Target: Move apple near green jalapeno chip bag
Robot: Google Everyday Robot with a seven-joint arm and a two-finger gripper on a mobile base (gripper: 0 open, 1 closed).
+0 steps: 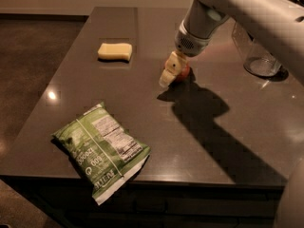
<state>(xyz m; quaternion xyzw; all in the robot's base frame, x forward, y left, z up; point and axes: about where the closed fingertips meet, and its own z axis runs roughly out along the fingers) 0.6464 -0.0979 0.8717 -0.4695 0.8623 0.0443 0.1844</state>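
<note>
**Claw down at the apple, chip bag well off to the front-left**

Dark grey surface [142, 110], seen from the front edge. The white arm [223, 4] comes in from the upper right and angles down toward the middle of the surface. Its pale claw [169, 76] sits right at the apple [184, 71], overlapping the apple's left side from this angle. Only a red-orange sliver of the apple shows to the right of the claw. Contact looks likely, but I can't tell whether the claw is clamped on the apple or just sitting around it. I also can't tell whether the apple rests on the surface or is slightly lifted.

The green jalapeno chip bag [102, 148] lies flat near the front-left edge, label panel up, one corner hanging over the edge. It is well apart from the apple, with bare surface between them and nothing standing in that stretch.

A pale yellow sponge [115, 51] lies at the back left, well clear of both the apple and the bag. A clear glass container [259, 58] stands at the right, behind the arm and partly hidden by it. The arm's heavy shadow [209, 122] runs from the apple toward the front right.
</note>
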